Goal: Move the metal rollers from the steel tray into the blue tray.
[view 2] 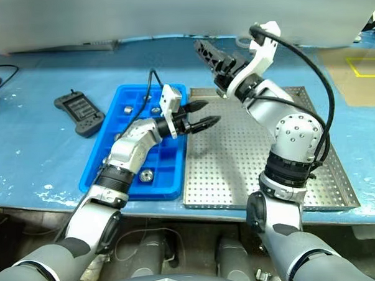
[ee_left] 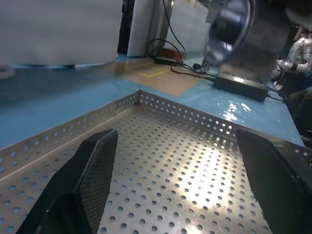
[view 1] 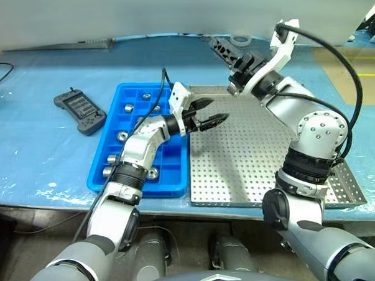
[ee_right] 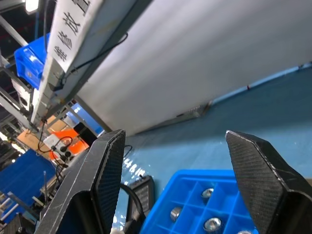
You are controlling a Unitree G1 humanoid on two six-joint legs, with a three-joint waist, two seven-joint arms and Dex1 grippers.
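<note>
Left eye view: metal rollers (view 1: 129, 108) sit in the blue tray (view 1: 114, 181) (job looks done), so both grippers, left gripper (view 1: 209, 113) and right gripper (view 1: 228, 56), hang wide and empty over the steel tray (view 1: 264, 174).

Bright, even overhead light, head views sharp w/ soft short shadows under both arms. Glare patch on steel tray (ee_left: 204, 170) floor in left wrist view; shiny highlights on wet-looking film at near left desk (view 1: 33, 166) edge. Left hand (ee_left: 180, 180) fingers close to lens, slightly soft. Right wrist view: background lamps blown out, far racks blurry.
</note>
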